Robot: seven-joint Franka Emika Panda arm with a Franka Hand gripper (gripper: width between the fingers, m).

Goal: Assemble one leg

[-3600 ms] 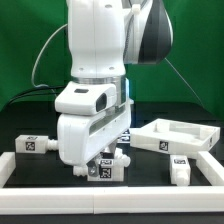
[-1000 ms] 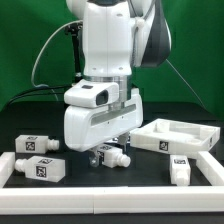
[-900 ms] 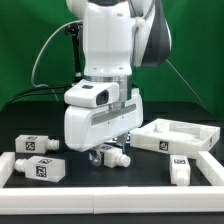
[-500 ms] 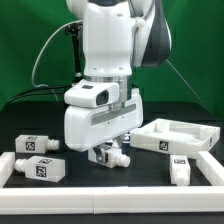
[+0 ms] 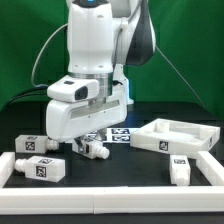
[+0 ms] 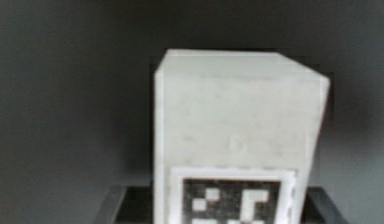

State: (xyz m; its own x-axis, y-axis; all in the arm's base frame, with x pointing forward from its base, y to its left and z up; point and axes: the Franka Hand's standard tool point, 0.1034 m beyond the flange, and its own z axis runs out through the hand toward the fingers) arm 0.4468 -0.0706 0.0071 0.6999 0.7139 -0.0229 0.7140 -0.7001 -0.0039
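Note:
My gripper [image 5: 88, 148] is shut on a leg [image 5: 97, 151], a small white block with a black-and-white tag, held low over the black table, left of centre in the exterior view. In the wrist view the same leg [image 6: 239, 115] fills the middle, tag end between the dark fingers [image 6: 136, 205]. Two more legs lie at the exterior view's left, one behind [image 5: 34, 145] and one in front [image 5: 46, 168]. Another leg [image 5: 180, 168] lies at the front right.
The large flat white panel with a raised rim [image 5: 203, 140] lies at the exterior view's right. The marker board [image 5: 118, 134] lies behind my gripper. A white rail [image 5: 110, 190] borders the table's front. A green backdrop stands behind.
My arm has moved toward the exterior view's left, carrying the leg with it, and now hangs closer to the two legs on the left. The other parts have not moved.

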